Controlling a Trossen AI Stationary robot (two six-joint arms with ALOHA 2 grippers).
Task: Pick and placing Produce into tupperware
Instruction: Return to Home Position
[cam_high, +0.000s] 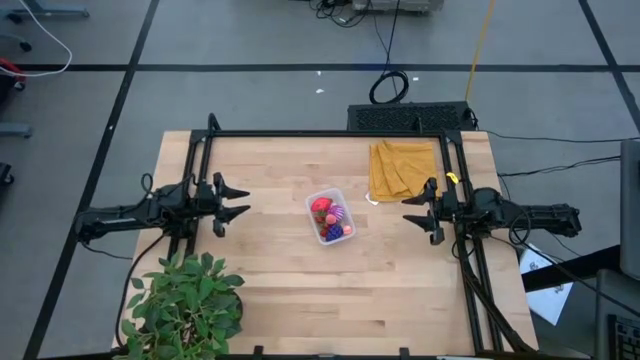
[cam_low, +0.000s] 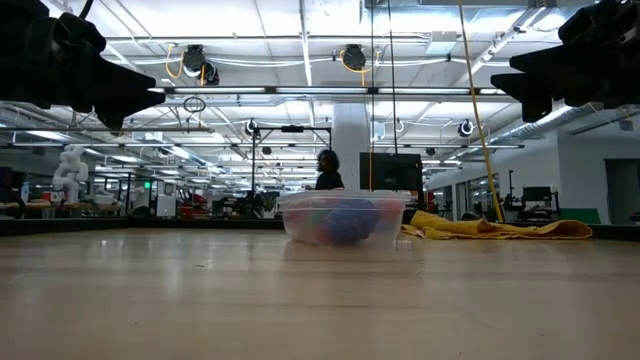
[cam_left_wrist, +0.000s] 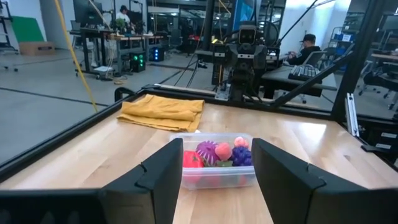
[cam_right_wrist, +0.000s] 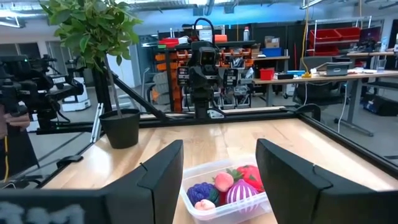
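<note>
Left gripper (cam_high: 243, 200) and right gripper (cam_high: 410, 209) flank the tupperware (cam_high: 311, 203), each well apart from it, fingers spread and empty. All visible produce (cam_high: 331, 218) lies inside it. Treat this as the homing step: you need only park both arms.

Bright toy produce (cam_high: 331, 217) in a clear tupperware (cam_high: 311, 203) on pale wood.
The tupperware is colourless and see-through; inside are a red strawberry (cam_right_wrist: 250, 175), a blue-purple grape bunch (cam_right_wrist: 200, 192), a pink-orange peach (cam_right_wrist: 223, 181) and a magenta fruit (cam_right_wrist: 239, 192) with pale stripes. The surface (cam_high: 270, 270) is light blond wood with fine plank lines. The folded cloth (cam_high: 403, 168) is mustard yellow. The potted plant (cam_high: 185, 305) has green leaves. The left end effector (cam_high: 245, 200) and right end effector (cam_high: 408, 210) are black.
</note>
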